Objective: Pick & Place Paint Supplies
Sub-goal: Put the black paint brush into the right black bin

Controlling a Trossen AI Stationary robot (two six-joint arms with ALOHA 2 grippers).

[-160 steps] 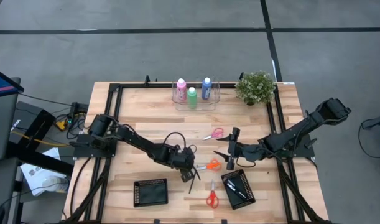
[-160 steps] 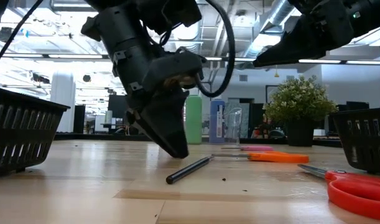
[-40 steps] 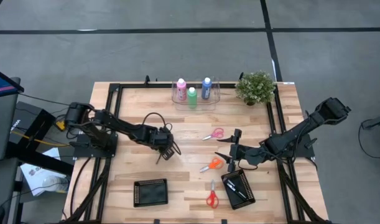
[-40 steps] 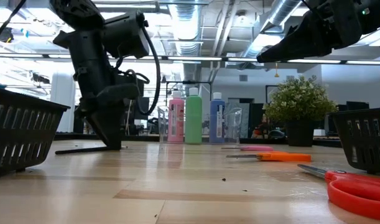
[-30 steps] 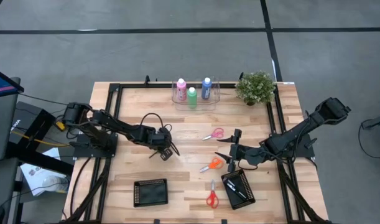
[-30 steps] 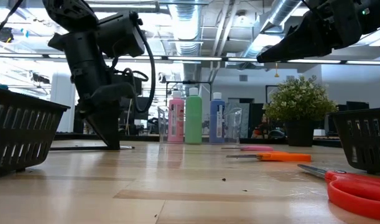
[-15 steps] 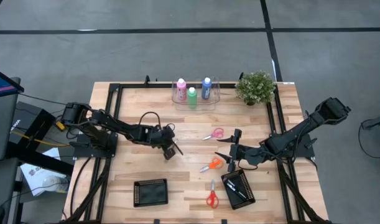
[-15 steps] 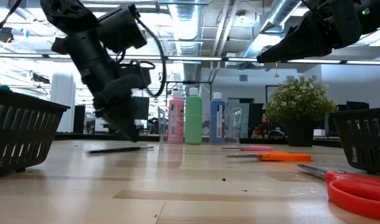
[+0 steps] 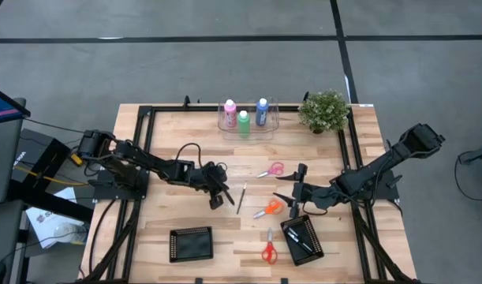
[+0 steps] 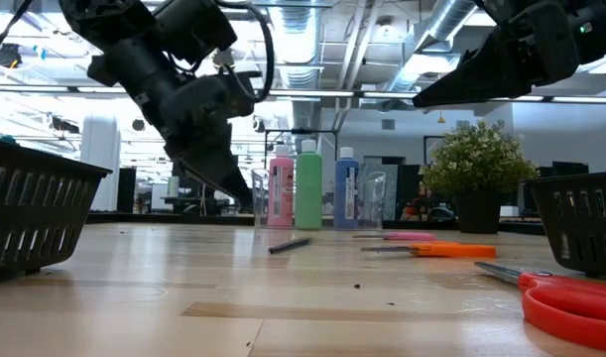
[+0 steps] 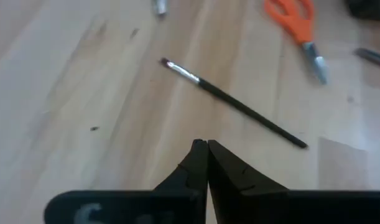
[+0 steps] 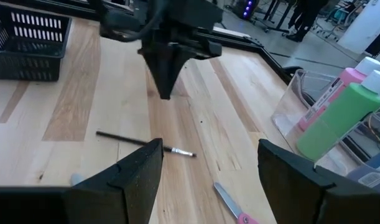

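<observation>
We have our left gripper (image 9: 218,198) near the middle of the table, its two fingers pressed together on nothing. A thin dark-handled brush (image 9: 241,197) lies flat on the wood just to its right, apart from the tips; from the left wrist it shows as a loose brush with its bristle end pointing away from the orange scissors (image 9: 267,209). Our right gripper (image 9: 290,193) waits over the right side of the table with its fingers spread wide and empty, just above the right basket (image 9: 303,240), which already holds a few dark brushes. The left basket (image 9: 191,244) sits at the near edge, left of centre. The three paint bottles, pink (image 9: 229,110), green (image 9: 244,121) and blue (image 9: 262,110), stand in a clear tray (image 9: 248,131) at the far edge, beside the potted plant (image 9: 324,110).

We judge the step in hand to be picking up this one brush, with the bottles not yet handled. The next move calls for us to reach over with the right gripper, bring its fingers down astride the handle across its length, and close on it. The handle is slim and lies flat, so the tips must reach the wood or it may roll away.
</observation>
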